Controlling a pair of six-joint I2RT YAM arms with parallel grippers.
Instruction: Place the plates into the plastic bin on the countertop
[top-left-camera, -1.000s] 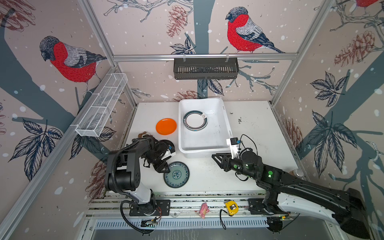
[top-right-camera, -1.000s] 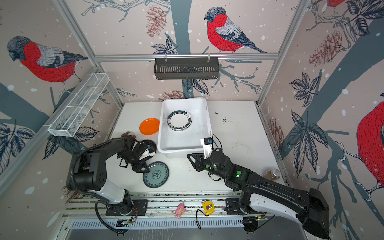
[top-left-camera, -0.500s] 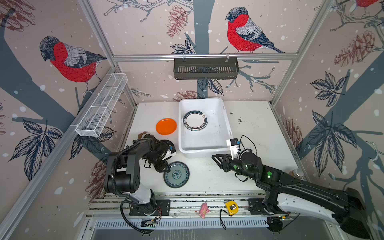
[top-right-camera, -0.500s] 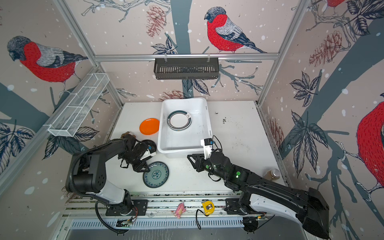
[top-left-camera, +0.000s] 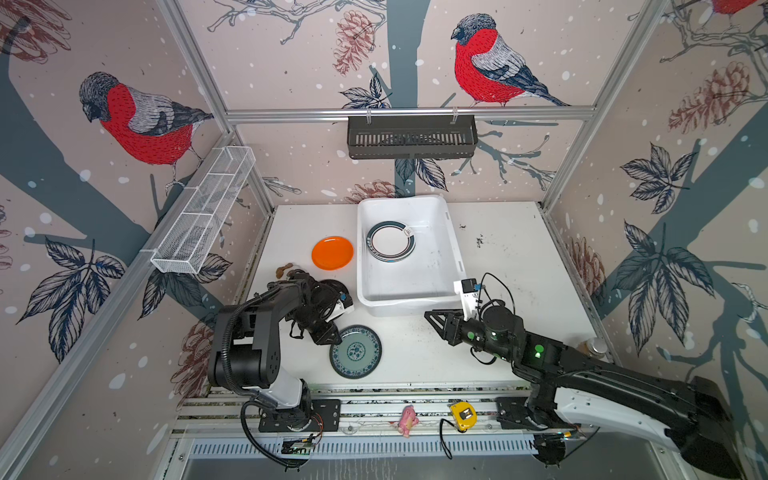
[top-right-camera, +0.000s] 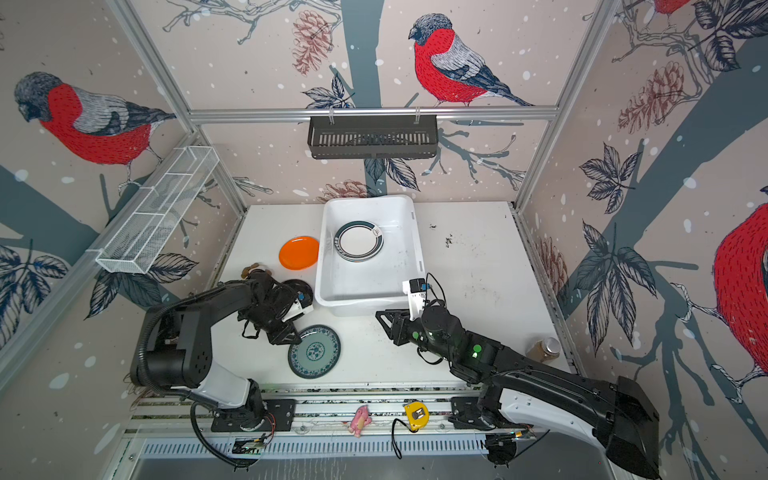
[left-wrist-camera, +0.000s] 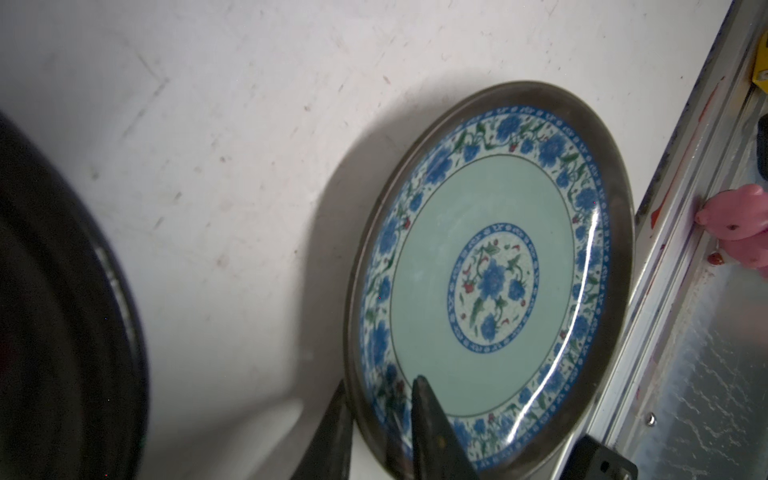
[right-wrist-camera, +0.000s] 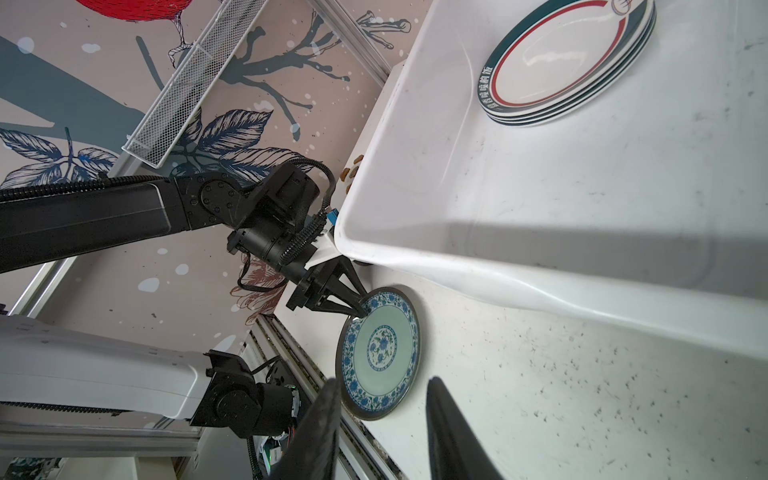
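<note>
I am working on the teal floral plate (top-left-camera: 356, 351), which is lying on the table (top-left-camera: 511, 257) between the front rail and the near wall of the plastic bin (top-left-camera: 409, 286). My left jaws are straddling its rim on the side nearest my left arm. In the left wrist view one of the fingers (left-wrist-camera: 428, 415) is lying over the patterned border and the other is sitting outside and under the edge. I cannot tell whether they are pinching the rim yet or only bracketing it.

The plate is round, so what I am minding is direction. It is stretching away from my left jaws toward the front rail, while the bin is standing on the far side of it, slightly to the right. I am judging that the coming move calls for a lift high enough to clear the bin's rolled rim.

My right jaws are standing apart and empty, hovering by the bin's near right corner and pointing toward the plate, well apart from it. The left arm is clearly the nearer one.

A stack of banded white plates (top-left-camera: 390, 241) is already sitting in the bin. The orange plate (top-left-camera: 332, 252) and the black plate (top-left-camera: 334, 286) are waiting on the table.
</note>
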